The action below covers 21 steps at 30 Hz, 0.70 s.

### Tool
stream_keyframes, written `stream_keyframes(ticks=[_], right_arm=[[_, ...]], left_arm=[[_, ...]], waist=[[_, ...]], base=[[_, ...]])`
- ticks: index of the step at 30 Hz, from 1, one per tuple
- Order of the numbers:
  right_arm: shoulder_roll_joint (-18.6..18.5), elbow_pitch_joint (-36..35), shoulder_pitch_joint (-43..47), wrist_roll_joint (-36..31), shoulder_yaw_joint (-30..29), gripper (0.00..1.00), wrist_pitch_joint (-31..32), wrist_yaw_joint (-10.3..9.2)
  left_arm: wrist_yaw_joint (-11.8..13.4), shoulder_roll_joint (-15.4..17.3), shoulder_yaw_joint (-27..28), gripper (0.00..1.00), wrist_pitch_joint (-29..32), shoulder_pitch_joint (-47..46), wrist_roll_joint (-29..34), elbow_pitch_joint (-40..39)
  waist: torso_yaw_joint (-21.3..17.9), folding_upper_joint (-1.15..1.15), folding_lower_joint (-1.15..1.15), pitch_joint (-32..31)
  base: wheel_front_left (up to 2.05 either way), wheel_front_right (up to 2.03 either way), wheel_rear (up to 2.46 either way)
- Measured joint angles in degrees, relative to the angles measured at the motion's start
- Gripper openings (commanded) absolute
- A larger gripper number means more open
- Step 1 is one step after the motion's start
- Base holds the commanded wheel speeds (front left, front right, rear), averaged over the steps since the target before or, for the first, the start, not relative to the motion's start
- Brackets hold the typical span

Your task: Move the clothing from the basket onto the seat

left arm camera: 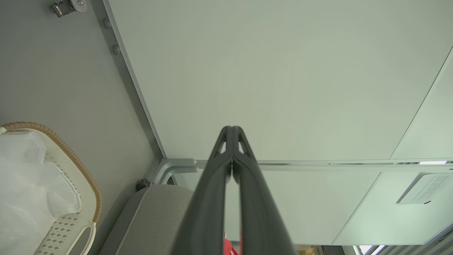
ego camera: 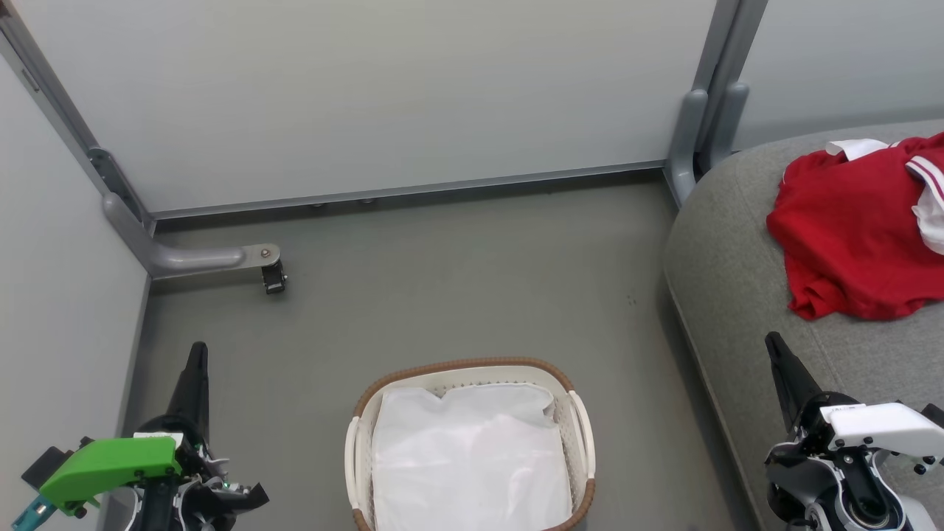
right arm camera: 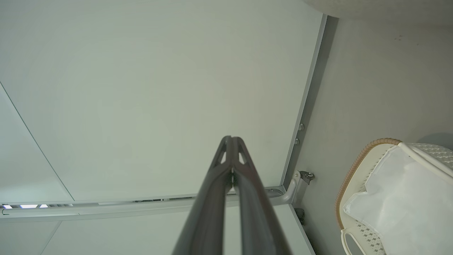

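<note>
Clothing is lying on the seat, right of the basket, which is holding just its white lining. Your left gripper and right gripper are flanking the basket, fingers pinched together, empty. The clothing seems left.

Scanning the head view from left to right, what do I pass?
Left pincer, shut → basket holding its white lining → seat → clothing lying on the seat.

On grey floor, white perforated laundry basket with brown woven rim and white lining; on grey couch cushion, crumpled red clothing with white trim.
</note>
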Motion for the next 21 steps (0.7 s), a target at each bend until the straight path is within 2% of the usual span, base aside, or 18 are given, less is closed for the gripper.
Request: stream_keyframes(ticks=[21], right_arm=[[0.0, -0.01, -0.01, 0.0, 0.0, 0.0, 0.0, 0.0]], left_arm=[[0.0, 0.0, 0.0, 0.0, 0.0, 0.0, 0.0, 0.0]], waist=[[0.0, 0.0, 0.0, 0.0]], base=[[0.0, 0.0, 0.0]])
